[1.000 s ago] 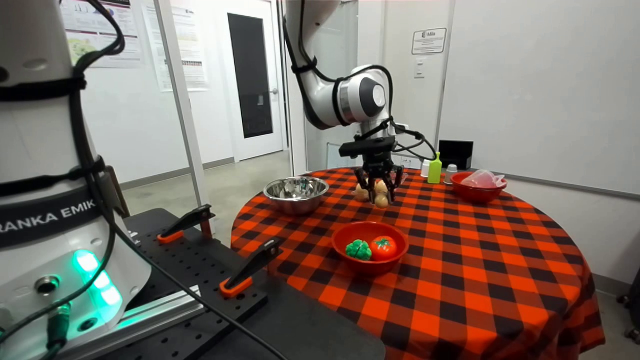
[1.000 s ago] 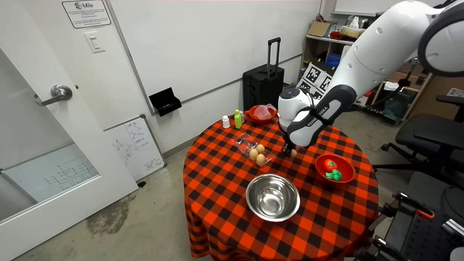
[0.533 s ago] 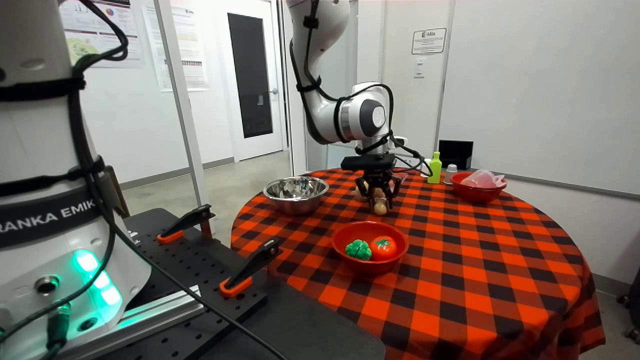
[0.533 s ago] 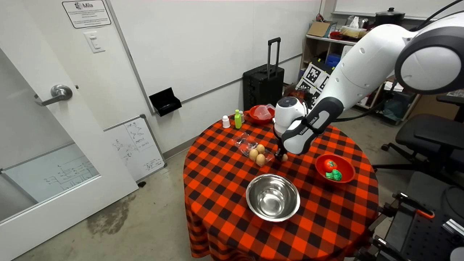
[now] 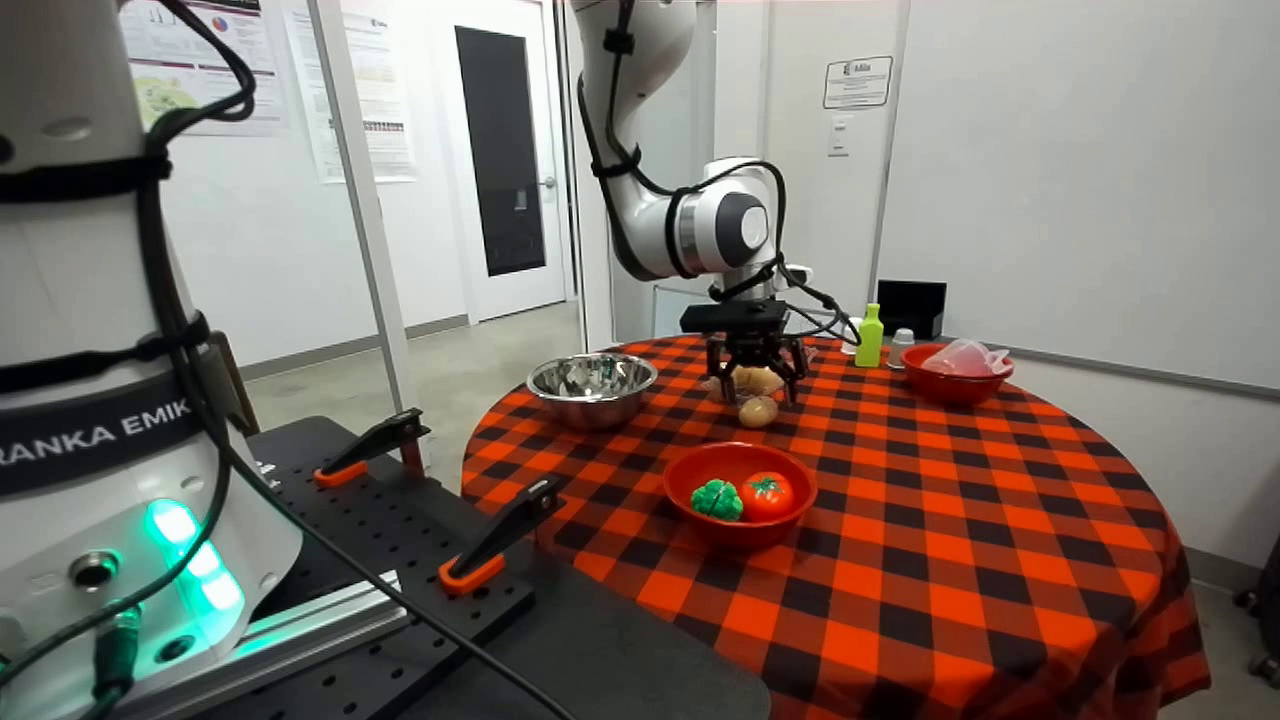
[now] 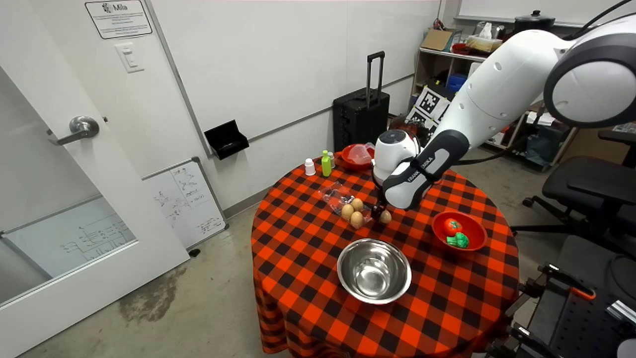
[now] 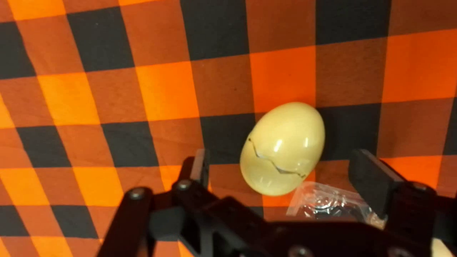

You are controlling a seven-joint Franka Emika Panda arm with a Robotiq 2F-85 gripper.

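Note:
A pale brown egg (image 7: 284, 148) with a jagged crack line lies on its side on the checked tablecloth (image 5: 960, 520). My gripper (image 7: 281, 159) stands open above it. The egg sits between the two spread fingers (image 7: 373, 178), with a gap on both sides. In an exterior view the same egg (image 6: 385, 217) rests just beside a clear plastic carton (image 6: 334, 192). Three more eggs (image 6: 357, 219) are grouped at the carton's near end. The gripper's black body partly hides them in an exterior view, and a carton corner (image 7: 321, 200) shows under the wrist.
A steel bowl (image 6: 350, 271) stands near the eggs. A red bowl (image 5: 740, 540) holds a tomato (image 5: 768, 496) and green broccoli (image 5: 717, 500). At the far edge are a green bottle (image 5: 869, 338), white containers (image 6: 309, 167) and another red bowl (image 5: 955, 388) with clear plastic inside.
The arm came down toward the carton carrying the egg, and the fingers then spread apart. The egg now lies on the cloth, slightly turned, and the gripper has risen a little.

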